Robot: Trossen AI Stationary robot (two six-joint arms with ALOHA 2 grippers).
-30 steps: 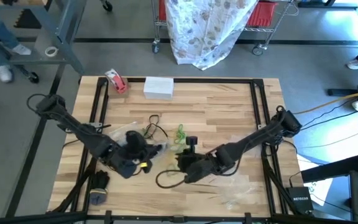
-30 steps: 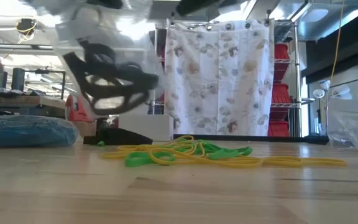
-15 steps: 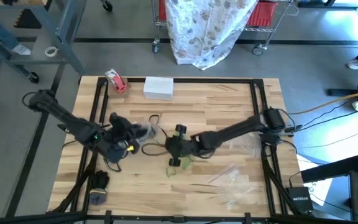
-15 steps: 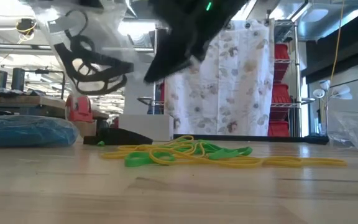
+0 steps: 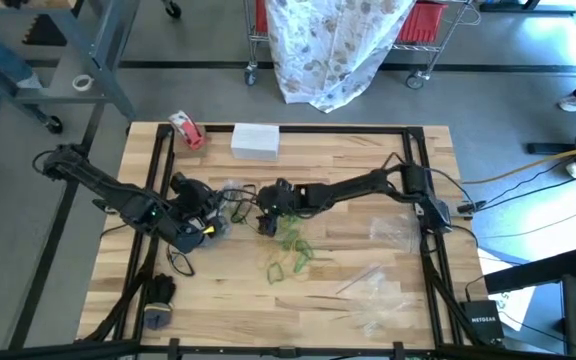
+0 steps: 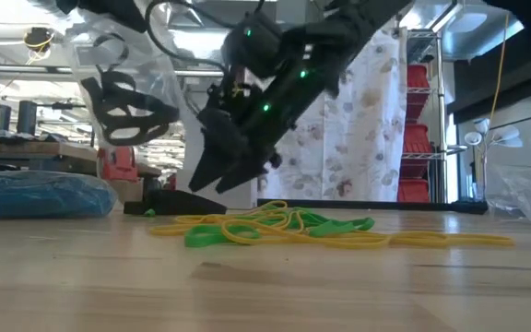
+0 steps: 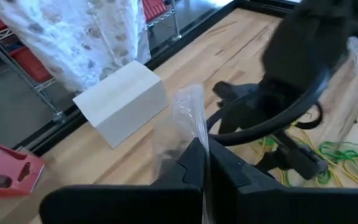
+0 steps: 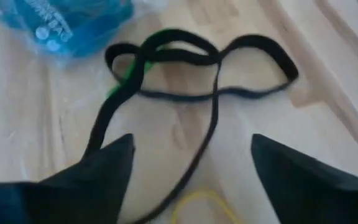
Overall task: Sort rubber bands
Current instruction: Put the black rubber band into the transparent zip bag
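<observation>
My left gripper hangs over the table's left middle, shut on a clear plastic bag with black rubber bands inside. My right gripper reaches in from the right. It slants down, open, just above loose black rubber bands lying flat on the wood. One black band runs between its fingers; I see no touch. A tangle of green and yellow rubber bands lies on the table nearer the front edge. My left gripper pinches the clear bag's upper edge between its two shut fingers, with the plastic bunched into a thin fold. The bag hangs below the fingers, clear of the table, with the black bands sagging in its bottom.
A white box and a red-and-white tape roll stand at the far edge. A blue bag lies at the left. More clear bags lie at the near right. Black frame rails run along the table's sides.
My right gripper has swung from the near middle toward the far edge and left, sinking low over the black bands. My left gripper has carried the hanging bag toward the far left and slightly up. The green and yellow tangle has stayed put.
</observation>
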